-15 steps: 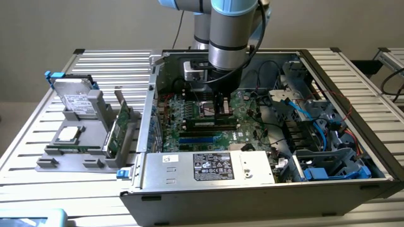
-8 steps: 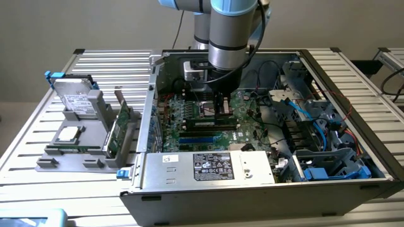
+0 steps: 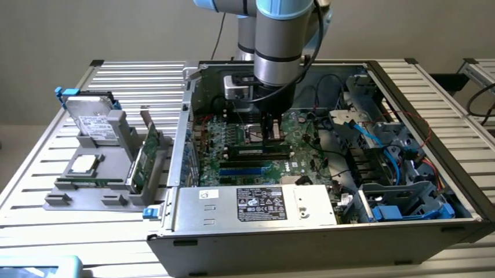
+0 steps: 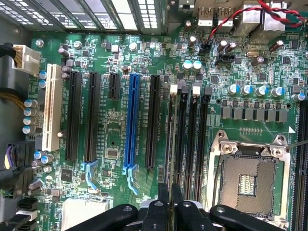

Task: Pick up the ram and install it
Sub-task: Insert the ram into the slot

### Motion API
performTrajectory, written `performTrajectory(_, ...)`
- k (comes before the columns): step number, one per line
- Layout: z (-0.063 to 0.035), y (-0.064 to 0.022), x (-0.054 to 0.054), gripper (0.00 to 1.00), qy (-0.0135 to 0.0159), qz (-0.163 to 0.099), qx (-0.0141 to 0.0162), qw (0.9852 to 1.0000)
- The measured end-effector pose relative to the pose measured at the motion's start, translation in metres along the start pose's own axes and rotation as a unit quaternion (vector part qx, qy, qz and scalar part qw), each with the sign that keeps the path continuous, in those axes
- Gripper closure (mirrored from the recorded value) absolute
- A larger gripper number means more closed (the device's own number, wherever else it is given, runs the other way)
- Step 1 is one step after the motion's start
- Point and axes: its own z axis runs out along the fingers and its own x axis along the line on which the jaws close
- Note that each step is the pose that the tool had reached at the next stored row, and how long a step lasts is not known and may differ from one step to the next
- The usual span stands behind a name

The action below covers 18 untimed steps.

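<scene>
Green motherboard (image 4: 110,127) seen from above. Row of parallel expansion slots: one white slot (image 4: 51,108), several black, and a blue slot (image 4: 131,120) between two black ones. Beside these, four black memory slots (image 4: 191,139) with white and black end latches. Next to them, open CPU socket (image 4: 248,180) in a metal frame, contact field bare. Red and black wires (image 4: 240,21) beside metal ports. Gripper (image 4: 170,202) over one end of the memory slots, black fingertips drawn close, thin slit between; contents of slit not discernible.
</scene>
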Motion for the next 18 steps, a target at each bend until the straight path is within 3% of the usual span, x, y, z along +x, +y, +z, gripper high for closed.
performTrajectory(8, 0.0011, 0.0018, -0.0003, 0.86, 0.0000, 0.001, 0.0023, 1.0000)
performTrajectory(18, 0.0037, 0.0025, -0.0010, 0.86, 0.0000, 0.001, 0.0029, 1.0000)
